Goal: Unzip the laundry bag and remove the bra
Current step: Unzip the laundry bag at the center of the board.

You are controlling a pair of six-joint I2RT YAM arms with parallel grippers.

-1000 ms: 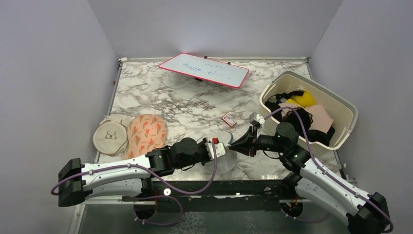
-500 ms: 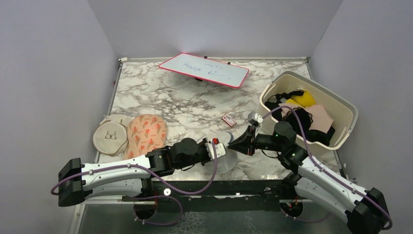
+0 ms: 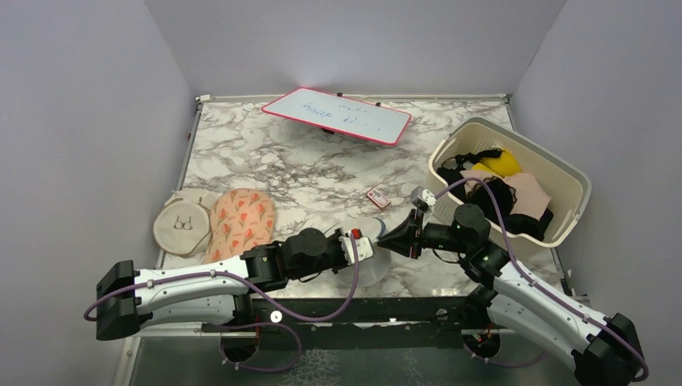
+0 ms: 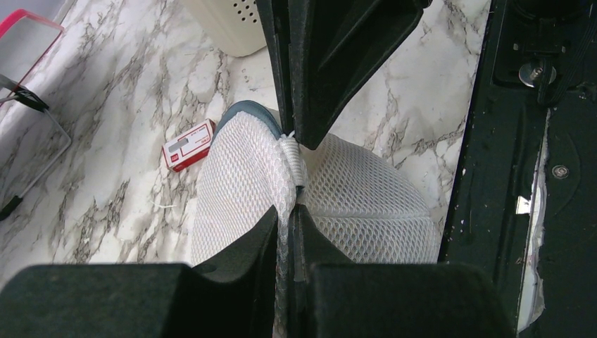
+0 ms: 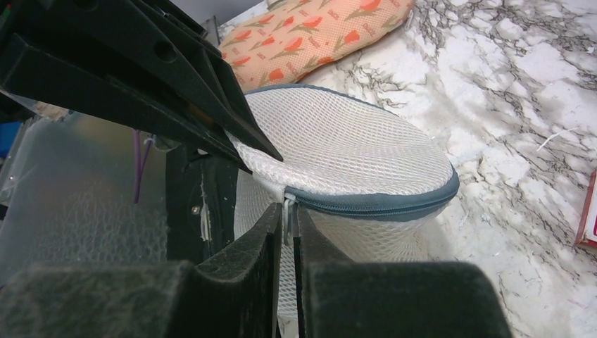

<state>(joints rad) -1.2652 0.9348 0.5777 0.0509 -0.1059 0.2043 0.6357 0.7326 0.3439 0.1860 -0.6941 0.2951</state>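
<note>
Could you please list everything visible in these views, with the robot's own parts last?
laundry bag: one, white mesh with grey-blue zipper trim, front centre
beige pouch: one, round, front left
orange patterned pouch: one, beside the beige one
whiteboard: one, pink-framed, back centre
small box: one, red and white, mid-table
basket: one, cream, right side
garments: several, black, yellow, pink, inside the basket
table: one, marbled
left fingers: two, black, shut on the bag's mesh
right fingers: two, black, shut at the zipper's end
</note>
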